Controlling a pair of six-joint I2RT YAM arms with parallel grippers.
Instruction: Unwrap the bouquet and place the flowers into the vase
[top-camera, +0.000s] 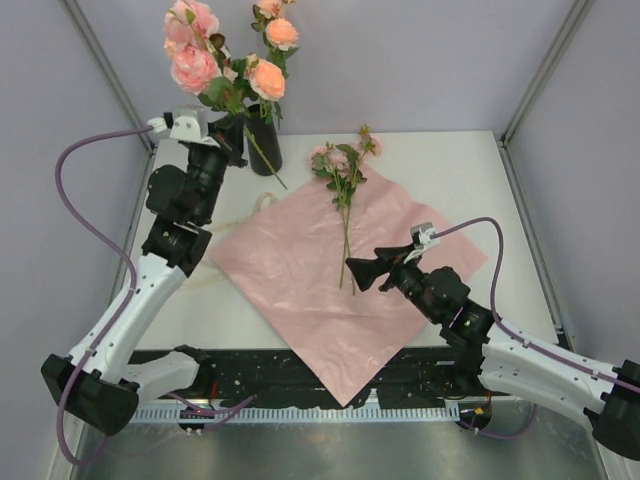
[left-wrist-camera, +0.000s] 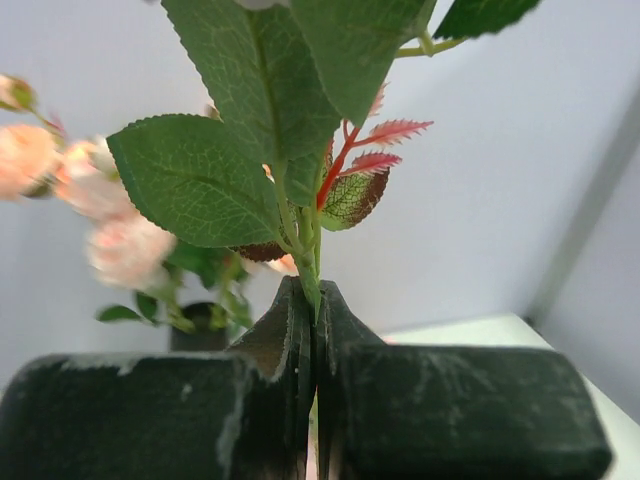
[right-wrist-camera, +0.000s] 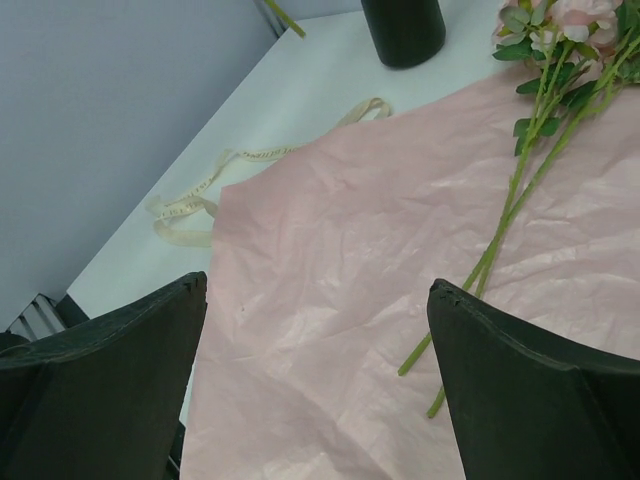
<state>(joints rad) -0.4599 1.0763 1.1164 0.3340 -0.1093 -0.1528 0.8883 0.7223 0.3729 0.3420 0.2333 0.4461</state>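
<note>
The tall, matte-black cylindrical vase stood near the table's far-left corner, with peach roses above it. The left gripper pinched a serrated-leafed stem tight. More thin-stemmed sprays lay on the crinkled pink sheet, and the right gripper gaped wide above it. A cream ribbon curled beside the sheet.

Dense roses above vase (mouth seemingly crowded)
</note>
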